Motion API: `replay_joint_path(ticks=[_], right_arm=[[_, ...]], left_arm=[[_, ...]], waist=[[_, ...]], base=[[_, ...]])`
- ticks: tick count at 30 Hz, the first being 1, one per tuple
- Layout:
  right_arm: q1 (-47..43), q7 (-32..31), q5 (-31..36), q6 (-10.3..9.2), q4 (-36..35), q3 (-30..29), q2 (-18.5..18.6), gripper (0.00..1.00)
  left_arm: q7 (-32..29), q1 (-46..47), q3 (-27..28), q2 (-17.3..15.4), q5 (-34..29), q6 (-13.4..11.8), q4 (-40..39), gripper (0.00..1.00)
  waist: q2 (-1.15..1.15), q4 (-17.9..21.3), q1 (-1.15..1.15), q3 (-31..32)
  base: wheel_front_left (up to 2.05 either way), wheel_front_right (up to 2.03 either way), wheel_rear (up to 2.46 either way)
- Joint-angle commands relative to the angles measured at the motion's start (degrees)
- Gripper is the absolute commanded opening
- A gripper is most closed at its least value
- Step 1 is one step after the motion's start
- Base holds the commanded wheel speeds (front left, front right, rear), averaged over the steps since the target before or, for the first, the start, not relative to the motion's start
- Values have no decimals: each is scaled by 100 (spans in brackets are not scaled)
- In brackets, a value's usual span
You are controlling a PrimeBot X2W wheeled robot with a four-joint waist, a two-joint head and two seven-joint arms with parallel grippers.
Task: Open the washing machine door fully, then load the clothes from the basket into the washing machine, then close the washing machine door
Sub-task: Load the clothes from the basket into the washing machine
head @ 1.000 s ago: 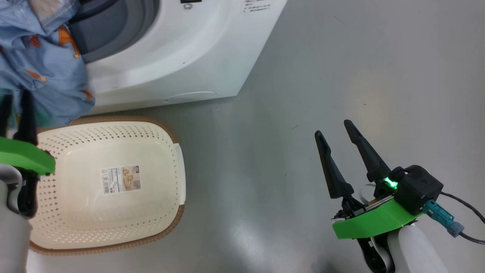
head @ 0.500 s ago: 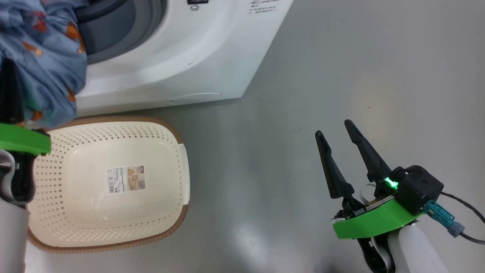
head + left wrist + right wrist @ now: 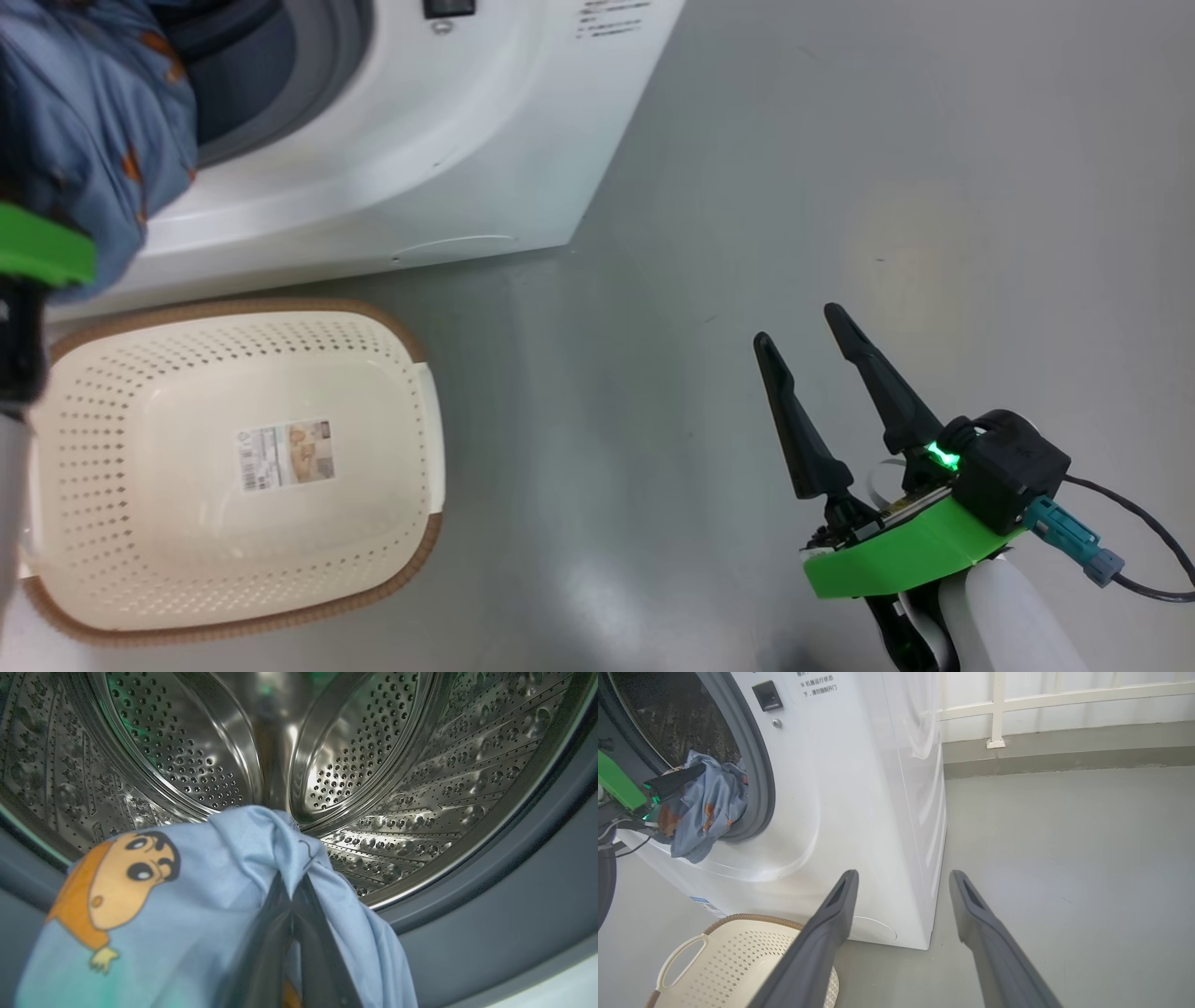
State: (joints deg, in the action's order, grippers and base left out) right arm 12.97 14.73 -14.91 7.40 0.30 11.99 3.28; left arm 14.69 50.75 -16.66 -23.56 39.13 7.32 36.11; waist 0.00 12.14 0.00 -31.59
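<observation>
Clothes: the clothes (image 3: 187, 905), a soft light blue fabric bundle with orange-brown cartoon prints, hang at the mouth of the washing machine, in front of the steel perforated drum (image 3: 397, 765) and not yet inside it.
Handling: I judge them light, limp and easily snagged. They will sag and trail from any single pinch, so a gathered fold near the middle of the bundle is the best hold.
Hold now: the left gripper (image 3: 290, 882) has its two dark fingers pressed together on a raised fold. The cloth drapes down on both sides of them, and most of it hangs to the left in the left wrist view.
Trailing part: in the right wrist view, the lower folds lie over the grey-blue rubber gasket (image 3: 759, 765).
Washing machine: the big white boxy washing machine (image 3: 420, 140) stands just behind the basket.
Basket: the cream-white perforated plastic basket (image 3: 233, 306) with a brown rim sits on the floor. Its bottom shows a paper label (image 3: 285, 455).
Right gripper: the right gripper (image 3: 795, 327) has its fingers spread apart and holds nothing. It is well away from the clothes, above the grey floor (image 3: 887, 140).
</observation>
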Motion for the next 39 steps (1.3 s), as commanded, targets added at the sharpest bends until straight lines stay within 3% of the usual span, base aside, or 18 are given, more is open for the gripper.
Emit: replay_joint_path(ticks=[1, 10, 14, 18, 20, 22, 23, 24, 25, 26, 39], right_arm=[[-49, 27, -86, 9, -114, 137, -39, 100], [12, 27, -241, 9, -134, 323, -40, 100], [77, 27, -290, 9, -154, 390, -40, 100], [106, 27, -314, 9, -180, 414, -40, 100], [102, 27, -317, 9, -179, 414, -40, 100], [92, 27, -321, 9, -180, 414, -40, 100], [87, 27, -320, 9, -181, 411, -40, 100], [84, 27, -321, 9, -183, 404, -40, 100], [84, 27, -322, 9, -183, 398, -40, 100], [87, 27, -323, 9, -183, 392, -40, 100], [148, 27, -256, 9, -167, 284, -40, 100]], left_arm=[[30, 268, 73, -348, 70, 16, 7, 0], [30, 1512, -373, -709, 285, 16, 638, 0], [30, 1858, -37, -829, -19, 16, 506, 0], [30, 1853, 515, -738, -339, 16, 317, 0], [30, 1739, 457, -665, -428, 16, 458, 0], [30, 1671, 355, -638, -470, 16, 641, 13], [30, 1665, 278, -634, -458, 16, 725, 34], [30, 1680, 242, -652, -461, 16, 776, 48], [30, 1691, 228, -648, -418, 17, 843, 79], [30, 1705, 199, -648, -381, 17, 892, 100], [30, 1478, 134, -497, -72, 17, 904, 100]], waist=[[0, 85, 0, -22], [0, 402, 0, -141], [0, 530, 0, -233], [0, 608, 0, -300], [0, 621, 0, -311], [0, 627, 0, -316], [0, 623, 0, -320], [0, 617, 0, -327], [0, 610, 0, -332], [0, 601, 0, -338], [0, 338, 0, -287]], base=[[0, 0, 0], [0, 0, 0], [0, 0, 0], [0, 0, 0], [0, 0, 0], [0, 0, 0], [0, 0, 0], [0, 0, 0], [0, 0, 0], [0, 0, 0], [0, 0, 0]])
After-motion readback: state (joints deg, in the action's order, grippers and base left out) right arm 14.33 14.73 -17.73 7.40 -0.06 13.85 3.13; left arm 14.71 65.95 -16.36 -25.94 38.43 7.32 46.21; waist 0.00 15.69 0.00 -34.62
